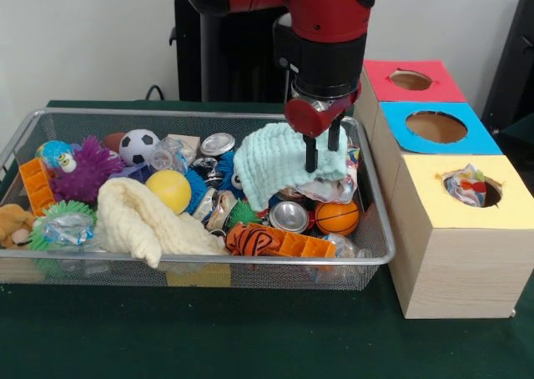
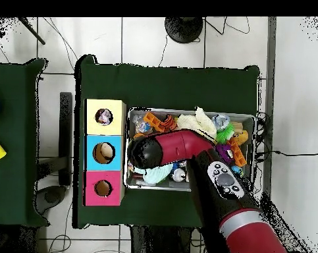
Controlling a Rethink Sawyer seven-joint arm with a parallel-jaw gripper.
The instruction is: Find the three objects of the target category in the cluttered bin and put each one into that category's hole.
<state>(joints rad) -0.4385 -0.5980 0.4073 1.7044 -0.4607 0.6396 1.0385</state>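
Now tool open at mint cloth, cloth still in bin.

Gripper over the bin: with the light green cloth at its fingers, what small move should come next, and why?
Probably a short move down, then closing the fingers. In the front view the gripper seems open at the light green cloth, whose folds still drape over cans and toys in the wire bin. Gripping it first should secure the cloth before carrying it toward the boxes. The yellow box already holds fabric, so that hole looks likeliest.
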